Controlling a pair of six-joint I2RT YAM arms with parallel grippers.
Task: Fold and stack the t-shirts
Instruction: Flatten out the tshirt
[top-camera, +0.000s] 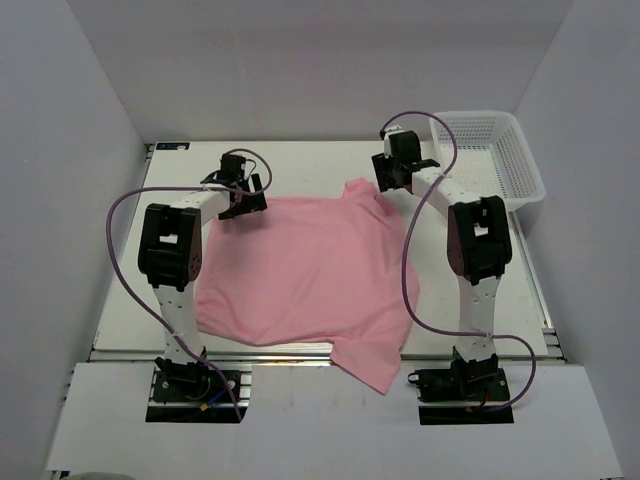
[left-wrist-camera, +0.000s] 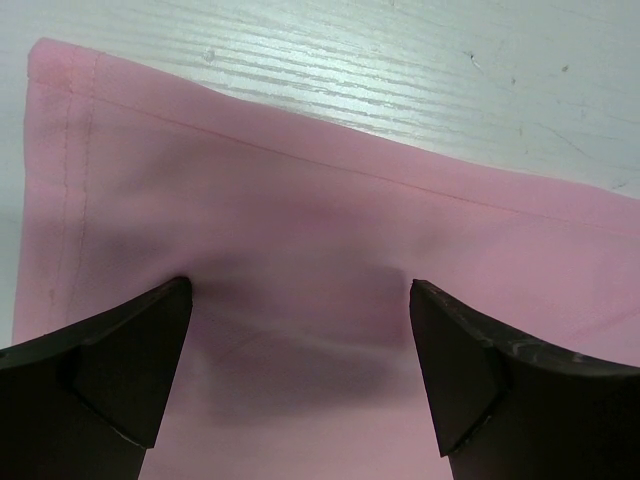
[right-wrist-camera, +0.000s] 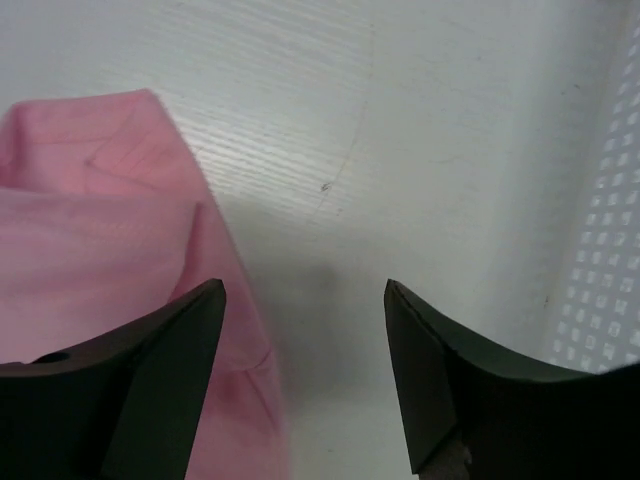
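The light-pink t-shirt (top-camera: 300, 270) lies spread on the white table, one sleeve hanging over the near edge. My left gripper (top-camera: 243, 197) is open just above the shirt's far-left corner; in the left wrist view its fingers straddle the hemmed pink cloth (left-wrist-camera: 300, 250) and hold nothing. My right gripper (top-camera: 396, 176) is open at the shirt's far-right corner; in the right wrist view the pink edge (right-wrist-camera: 110, 220) lies under the left finger and bare table lies between the fingers.
A white plastic mesh basket (top-camera: 500, 160) stands at the back right, close beside the right gripper; its wall shows in the right wrist view (right-wrist-camera: 610, 240). Grey walls close in the table on three sides. Purple cables loop from both arms.
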